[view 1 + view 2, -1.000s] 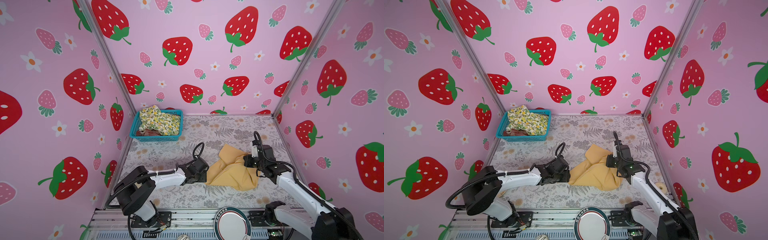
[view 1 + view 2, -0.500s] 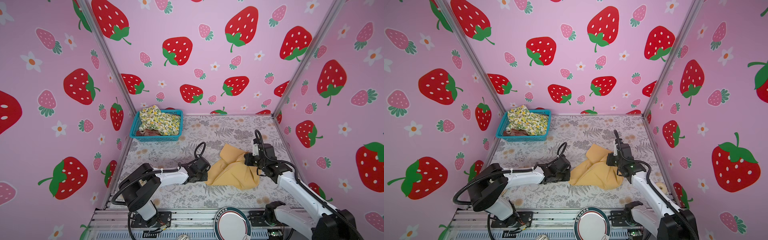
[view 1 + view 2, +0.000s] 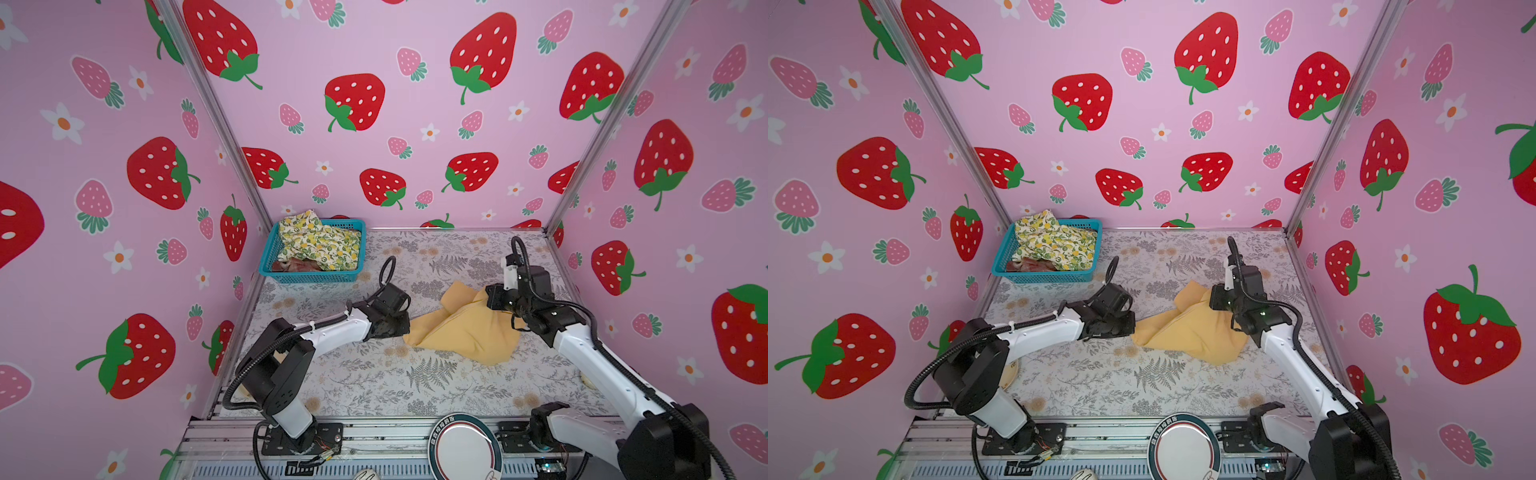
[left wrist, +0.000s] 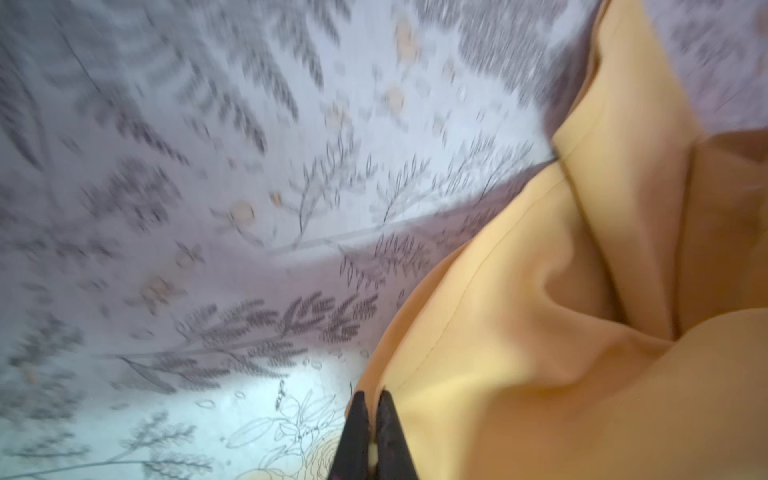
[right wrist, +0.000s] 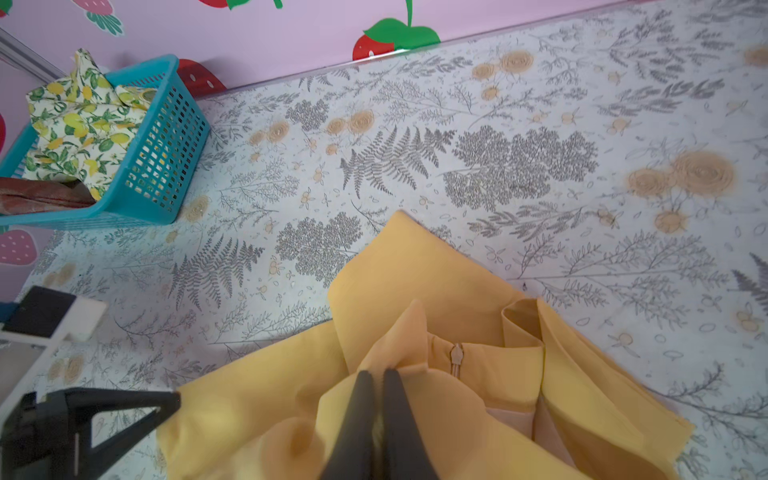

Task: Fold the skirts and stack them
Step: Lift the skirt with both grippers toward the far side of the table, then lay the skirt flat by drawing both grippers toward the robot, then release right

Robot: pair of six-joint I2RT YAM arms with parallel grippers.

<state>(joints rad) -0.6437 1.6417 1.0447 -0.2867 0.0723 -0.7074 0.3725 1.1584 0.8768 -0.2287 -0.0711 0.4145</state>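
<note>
L gripper (image 4: 371,399), open a sec ago, is being pressed shut on hem edge of mustard skirt (image 3: 465,332), which is being kept bunched on table (image 3: 415,382) btwn grippers. R gripper (image 5: 378,374) is still being pinched on a fold of it. Far beyond L gripper, lemon skirt (image 3: 320,245) & plaid skirt (image 3: 295,264) are being held in basket (image 3: 307,277).
</note>
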